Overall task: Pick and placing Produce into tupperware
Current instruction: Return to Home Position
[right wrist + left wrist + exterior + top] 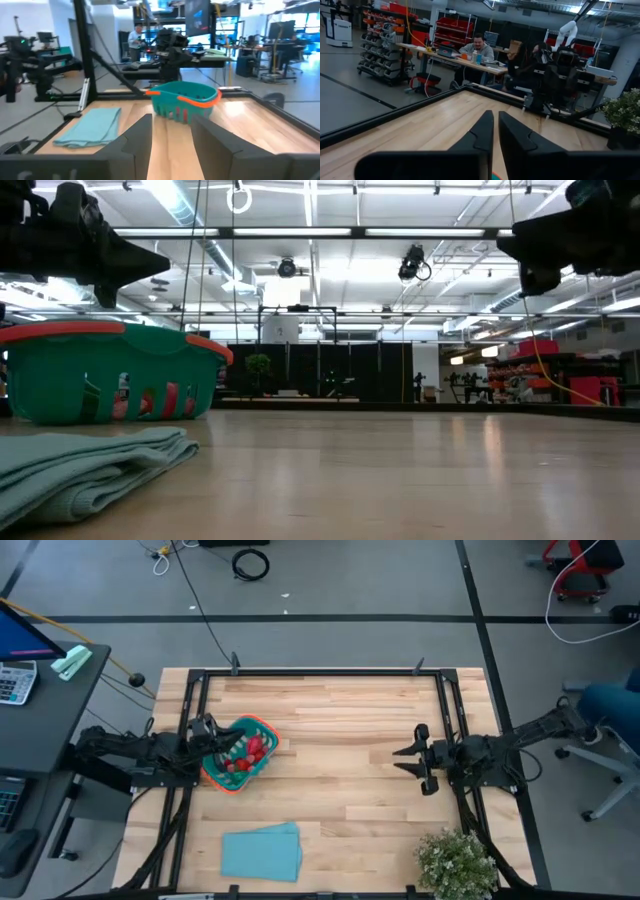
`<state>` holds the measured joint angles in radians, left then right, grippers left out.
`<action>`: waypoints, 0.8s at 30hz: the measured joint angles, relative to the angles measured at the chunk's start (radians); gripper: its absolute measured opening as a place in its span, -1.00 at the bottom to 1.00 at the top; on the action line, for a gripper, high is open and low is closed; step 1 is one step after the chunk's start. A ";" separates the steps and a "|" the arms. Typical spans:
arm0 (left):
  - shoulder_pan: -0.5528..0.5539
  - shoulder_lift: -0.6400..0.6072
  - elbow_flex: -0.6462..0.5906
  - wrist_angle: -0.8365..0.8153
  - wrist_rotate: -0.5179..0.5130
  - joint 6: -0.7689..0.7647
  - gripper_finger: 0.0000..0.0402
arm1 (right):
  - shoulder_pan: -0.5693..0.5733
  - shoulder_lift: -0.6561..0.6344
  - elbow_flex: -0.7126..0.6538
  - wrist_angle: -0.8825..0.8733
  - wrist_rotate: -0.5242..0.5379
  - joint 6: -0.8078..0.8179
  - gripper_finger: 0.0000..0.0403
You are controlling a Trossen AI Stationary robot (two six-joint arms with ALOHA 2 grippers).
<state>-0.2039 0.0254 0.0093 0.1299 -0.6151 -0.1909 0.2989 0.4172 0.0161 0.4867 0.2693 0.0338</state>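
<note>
The teal tupperware (pixel 240 755) with an orange rim stands on its base at the table's left side, also in the low view (pixel 110 370) and the right wrist view (pixel 186 100). Red and pink produce (pixel 252 751) lies inside it. My left gripper (pixel 232 743) hovers above the tub, fingers nearly together and empty (pixel 496 131). My right gripper (pixel 400 760) waits open at the table's right side, above the wood, pointing toward the tub (pixel 172 132).
A folded light-blue cloth (pixel 261 850) lies at the near edge, left of centre. A bushy potted plant (pixel 456 862) stands at the near right corner. Bare wood (pixel 340 740) stretches between the two grippers. People sit at desks beyond the table.
</note>
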 joint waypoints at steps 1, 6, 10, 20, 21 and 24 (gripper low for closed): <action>0.000 0.000 0.000 0.000 0.000 0.000 -0.83 | -0.008 -0.011 0.007 -0.010 -0.009 0.005 -0.28; 0.000 0.000 0.000 0.000 0.000 0.000 -0.81 | -0.028 -0.093 0.052 -0.142 -0.058 0.003 -0.28; 0.000 0.000 0.000 0.000 0.000 0.000 -0.83 | -0.030 -0.159 0.076 -0.218 -0.063 0.009 -0.28; 0.000 0.000 0.000 0.000 0.000 0.000 -0.88 | -0.035 -0.203 0.026 -0.173 -0.062 -0.030 -0.28; 0.000 0.000 0.000 0.000 0.000 0.000 -0.87 | -0.035 -0.203 0.026 -0.172 -0.062 -0.035 -0.28; 0.000 0.000 0.000 0.000 0.000 0.000 -0.85 | -0.035 -0.203 0.026 -0.171 -0.069 -0.025 -0.28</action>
<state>-0.2039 0.0257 0.0090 0.1298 -0.6151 -0.1913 0.2638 0.2146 0.0418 0.3152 0.2007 0.0089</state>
